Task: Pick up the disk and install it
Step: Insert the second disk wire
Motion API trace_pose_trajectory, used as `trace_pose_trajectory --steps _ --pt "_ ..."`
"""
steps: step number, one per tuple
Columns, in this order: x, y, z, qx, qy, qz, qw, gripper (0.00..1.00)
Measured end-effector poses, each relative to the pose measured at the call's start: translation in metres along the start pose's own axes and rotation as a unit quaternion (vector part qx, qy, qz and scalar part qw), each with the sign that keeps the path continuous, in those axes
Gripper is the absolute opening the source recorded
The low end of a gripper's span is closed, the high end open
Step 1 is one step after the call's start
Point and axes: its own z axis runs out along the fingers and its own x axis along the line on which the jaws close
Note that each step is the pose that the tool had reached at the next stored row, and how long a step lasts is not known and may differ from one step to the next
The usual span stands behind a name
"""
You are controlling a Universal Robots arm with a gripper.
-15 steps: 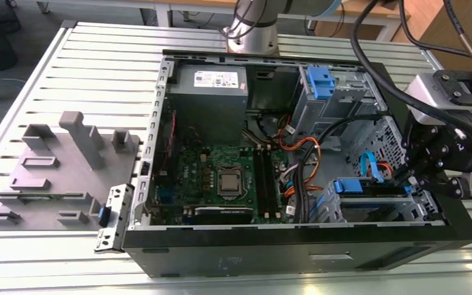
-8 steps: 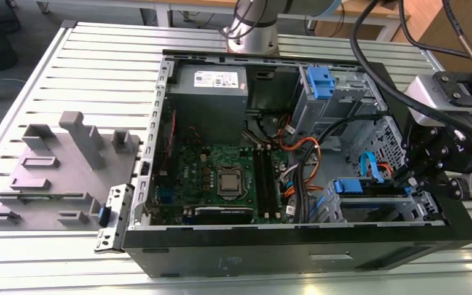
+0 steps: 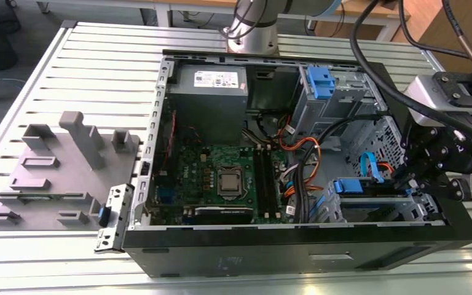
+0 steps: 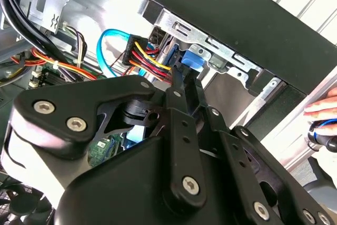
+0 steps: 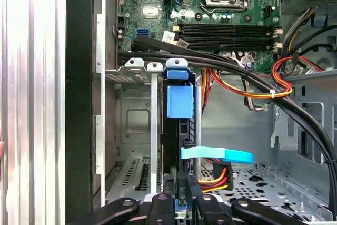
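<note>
Tool [image 5: 181,204] lowered into the open computer case [image 3: 302,239], its fingers closed together on the rear edge of the disk [image 5: 179,130]. The disk stands on edge in the drive bay [image 5: 137,125] directly ahead of the tool, blue end tab [image 5: 178,101] facing the motherboard [image 5: 210,14]. The case lies on the slatted desk [image 3: 72,67].

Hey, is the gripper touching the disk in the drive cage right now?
Touching. In the first wrist view the gripper fingertips close on the edge of the disk, which stands in its cage slot.
</note>
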Motion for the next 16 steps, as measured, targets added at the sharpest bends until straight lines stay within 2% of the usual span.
trace_pose_trajectory --steps 7,16 --pt "0.0001 0.0002 0.0037 0.0 0.0006 0.0 1.0 0.24" --pt "0.0002 0.0002 0.0041 0.0 0.0007 0.0 1.0 0.24"
